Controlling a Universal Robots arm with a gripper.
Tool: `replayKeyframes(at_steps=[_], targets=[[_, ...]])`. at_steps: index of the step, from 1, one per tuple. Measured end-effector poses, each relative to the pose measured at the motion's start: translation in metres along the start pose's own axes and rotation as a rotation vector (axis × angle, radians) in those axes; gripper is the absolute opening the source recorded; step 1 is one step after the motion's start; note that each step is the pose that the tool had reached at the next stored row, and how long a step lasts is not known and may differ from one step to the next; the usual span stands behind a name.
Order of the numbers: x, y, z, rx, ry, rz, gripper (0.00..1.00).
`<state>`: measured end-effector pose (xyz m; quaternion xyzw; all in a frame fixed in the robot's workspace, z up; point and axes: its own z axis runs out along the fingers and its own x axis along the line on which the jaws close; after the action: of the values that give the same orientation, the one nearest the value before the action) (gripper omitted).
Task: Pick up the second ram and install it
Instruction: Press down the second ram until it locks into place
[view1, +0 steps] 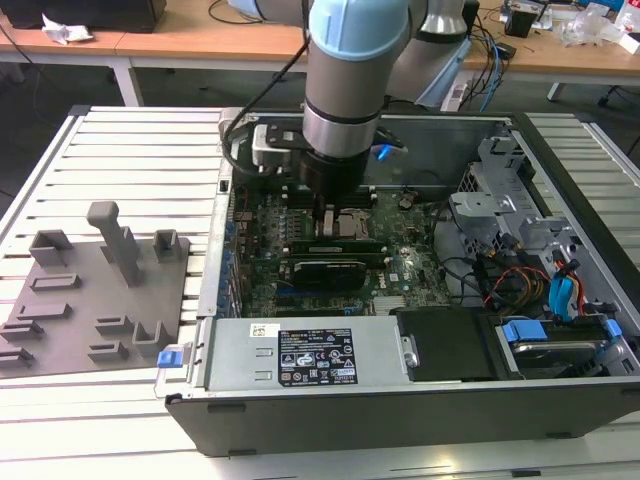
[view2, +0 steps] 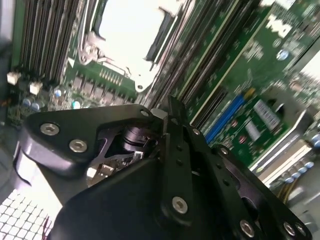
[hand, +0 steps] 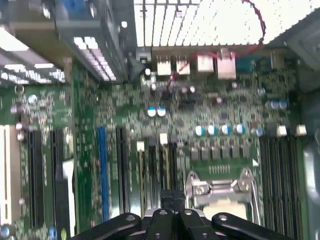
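My gripper (view1: 322, 222) reaches down into the open computer case (view1: 400, 420), low over the green motherboard (view1: 400, 270) beside the silver processor socket (view1: 345, 222). In both wrist views its black fingers (hand: 173, 204) stand pressed together over the dark memory slots (hand: 155, 175), with nothing visible between them. A long narrow green-and-black strip, which looks like a ram (view1: 338, 243), stands on edge in the slots just in front of the fingertips. I cannot tell whether it is the second ram or whether the fingers touch it.
A grey plastic fixture plate (view1: 95, 290) with upright blocks lies on the slatted table at the exterior view's left. Inside the case are a black card (view1: 322, 271), the power supply (view1: 300, 360), drive bays and cables (view1: 540, 280). The case walls close in around the arm.
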<state>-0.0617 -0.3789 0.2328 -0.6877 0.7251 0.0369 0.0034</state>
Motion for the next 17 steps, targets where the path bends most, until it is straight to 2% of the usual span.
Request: replayKeyframes(at_steps=[3, 5, 9, 14, 17], targets=[[0.0006, 0.0076, 0.0026, 0.0005, 0.0006, 0.0, 0.11], [0.0009, 0.0085, 0.0059, 0.0001, 0.0008, 0.0, 0.11], [0.0006, 0.0079, 0.005, 0.0006, -0.0005, 0.0, 0.11], [-0.0006, -0.0117, 0.0011, -0.0018, 0.0003, 0.0, 0.11], [-0.0037, -0.0341, -0.0021, -0.0064, 0.0, 0.0, 0.11]])
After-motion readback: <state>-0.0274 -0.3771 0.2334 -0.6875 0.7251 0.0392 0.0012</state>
